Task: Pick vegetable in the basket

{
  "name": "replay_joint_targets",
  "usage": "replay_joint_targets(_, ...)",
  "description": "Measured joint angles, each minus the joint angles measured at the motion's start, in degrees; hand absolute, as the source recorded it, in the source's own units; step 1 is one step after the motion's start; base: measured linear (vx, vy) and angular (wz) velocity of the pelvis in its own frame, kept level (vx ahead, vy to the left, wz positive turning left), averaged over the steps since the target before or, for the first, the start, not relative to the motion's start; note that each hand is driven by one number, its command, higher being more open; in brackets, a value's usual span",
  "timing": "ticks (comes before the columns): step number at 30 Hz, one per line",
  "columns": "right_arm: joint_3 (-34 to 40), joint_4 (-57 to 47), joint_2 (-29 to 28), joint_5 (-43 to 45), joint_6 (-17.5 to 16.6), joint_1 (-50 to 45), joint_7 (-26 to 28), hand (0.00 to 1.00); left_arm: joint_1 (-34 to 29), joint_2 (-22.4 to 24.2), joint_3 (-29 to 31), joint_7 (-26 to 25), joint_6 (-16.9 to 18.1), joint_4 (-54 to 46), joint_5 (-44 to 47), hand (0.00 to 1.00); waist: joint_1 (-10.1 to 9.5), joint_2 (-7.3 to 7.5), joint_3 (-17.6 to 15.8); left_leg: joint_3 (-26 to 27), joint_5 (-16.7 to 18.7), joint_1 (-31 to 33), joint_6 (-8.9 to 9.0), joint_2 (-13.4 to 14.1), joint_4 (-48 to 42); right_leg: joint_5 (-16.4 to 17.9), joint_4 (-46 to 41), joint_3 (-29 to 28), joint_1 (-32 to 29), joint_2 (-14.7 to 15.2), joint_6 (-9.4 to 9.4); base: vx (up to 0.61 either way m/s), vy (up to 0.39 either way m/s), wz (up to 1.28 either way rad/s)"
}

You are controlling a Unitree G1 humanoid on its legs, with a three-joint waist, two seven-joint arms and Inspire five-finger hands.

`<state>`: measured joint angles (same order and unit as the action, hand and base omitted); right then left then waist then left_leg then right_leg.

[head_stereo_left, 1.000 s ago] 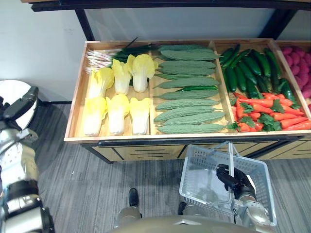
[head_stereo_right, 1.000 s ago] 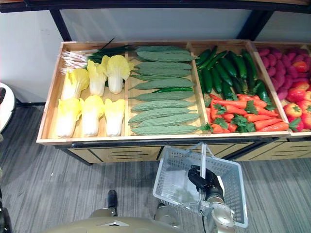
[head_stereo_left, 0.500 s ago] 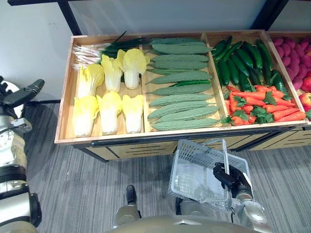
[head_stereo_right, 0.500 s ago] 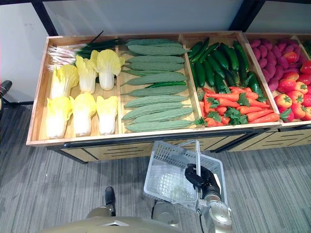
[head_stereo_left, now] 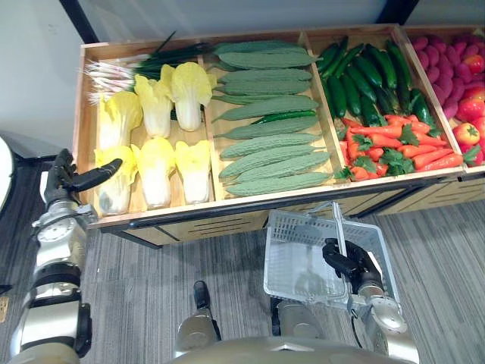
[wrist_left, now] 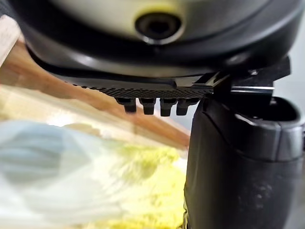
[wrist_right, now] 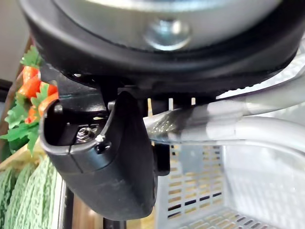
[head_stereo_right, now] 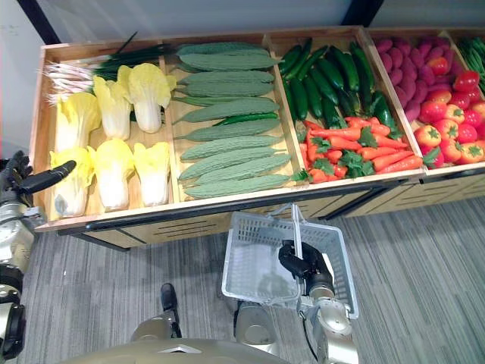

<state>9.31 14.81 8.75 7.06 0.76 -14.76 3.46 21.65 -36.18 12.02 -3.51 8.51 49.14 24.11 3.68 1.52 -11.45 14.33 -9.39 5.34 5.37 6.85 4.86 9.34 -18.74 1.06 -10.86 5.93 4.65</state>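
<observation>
We held the basket (head_stereo_left: 292, 265) low before the counter (head_stereo_left: 227, 208), right hand (head_stereo_left: 342, 262) fingers clenched round its handle, its empty mouth up to receive. Our left hand (head_stereo_left: 74, 182), fingers straight and released, hovered at the counter's left front rim, just beside the nearest cabbage (head_stereo_left: 114, 199), with open room above the row.

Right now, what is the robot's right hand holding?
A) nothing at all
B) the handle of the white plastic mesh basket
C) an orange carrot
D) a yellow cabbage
B: the fingers of the right hand are curled round the grey handle of the white plastic mesh basket, which it holds in front of the wooden vegetable stand.
</observation>
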Motion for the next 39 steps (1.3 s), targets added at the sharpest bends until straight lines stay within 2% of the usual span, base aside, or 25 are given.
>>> replay_joint_targets(3,-0.25,-0.04,0.03,-0.01,-0.04,0.2,-0.14,0.0,0.25,1.59,-0.47,-0.06,0.0,0.0,-0.67,1.0,1.24,-0.06,-0.22,0.55,0.0,-0.12,-0.01,0.09,0.0,-0.85,1.04,-0.24,0.24,-0.11,0.11,-0.01,0.006,-0.1)
replay_joint_targets(11,-0.53,-0.04,0.06,-0.07,-0.04,0.16,-0.55,0.0,0.46,5.04,-1.38,-1.36,0.02,-2.98,-2.47,1.0,1.08,-1.47,-1.5,1.0,0.5,-0.68,-0.14,-0.06,0.21,-2.58,4.01,-1.2,1.65,-0.05,0.77,-0.01,0.015,-0.05)
replay_joint_targets(18,-0.71,-0.05,0.06,-0.09,-0.04,0.41,-1.19,0.0,0.21,5.49,-2.21,-2.69,0.02,-6.06,-4.13,1.0,0.97,-1.44,-2.39,1.1,0.14,-0.06,-0.74,-0.18,0.05,-4.12,5.94,-1.24,2.06,0.05,1.07,0.01,0.001,0.0)
replay_joint_targets(26,-0.68,-0.05,0.06,-0.36,-0.04,0.34,-1.5,0.0,-1.44,6.71,-1.52,-4.01,0.59,-7.45,-4.22,1.0,1.0,-1.43,-2.59,0.96,0.07,-0.27,-0.82,-0.29,0.06,-4.15,6.07,-1.11,2.41,0.17,1.08,0.01,0.001,0.0)
replay_joint_targets(31,-0.62,-0.04,0.06,-2.32,-0.06,0.38,-1.65,0.0,-1.95,7.36,0.47,-4.42,1.5,-7.62,-4.22,1.0,1.04,-1.5,-4.16,0.87,0.69,-0.87,-0.38,-0.21,0.23,-4.18,6.94,-1.02,3.3,0.14,1.13,0.0,0.0,0.0)
replay_joint_targets(39,-0.66,-0.04,0.05,-2.35,-0.06,0.13,-1.65,0.0,-2.66,8.36,3.04,-5.34,1.74,-7.61,-4.21,1.0,0.99,-1.44,-4.27,0.68,0.5,-0.91,-0.81,-0.26,0.04,-4.2,7.24,-0.64,3.76,0.35,1.17,0.05,-0.005,0.02)
